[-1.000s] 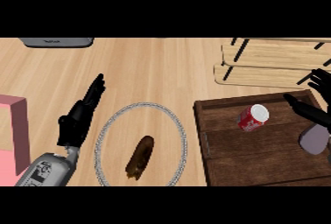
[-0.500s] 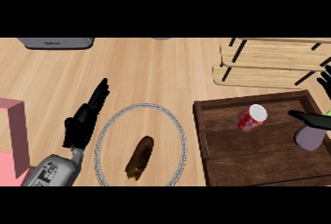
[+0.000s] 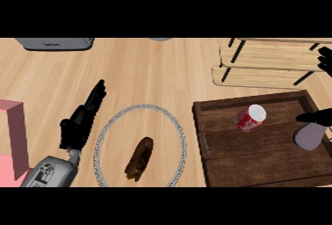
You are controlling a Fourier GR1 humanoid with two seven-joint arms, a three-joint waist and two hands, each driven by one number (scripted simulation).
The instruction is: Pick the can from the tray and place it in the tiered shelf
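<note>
**One can, still in the tray**

One red can (image 3: 250,118) lies tilted in the upper part of one dark wooden tray (image 3: 259,169) at the right. One tiered shelf (image 3: 272,66), light wood on black legs, stands just beyond the tray; its right end is cut off by the edge. One round plate (image 3: 102,136) with a silvery rim lies left of the tray, with one brown item (image 3: 139,158) on it that is hard to identify.

The left hand (image 3: 79,125) rests at the plate's left rim, fingers straight and holding nothing. The right hand (image 3: 317,117) shows only in part at the right edge, near the can but apart from it; its finger state cannot be told.

A pink object (image 3: 12,136) is cut off at the left, a grey appliance (image 3: 55,43) at the top. The surface is a light wooden counter (image 3: 149,74).
</note>
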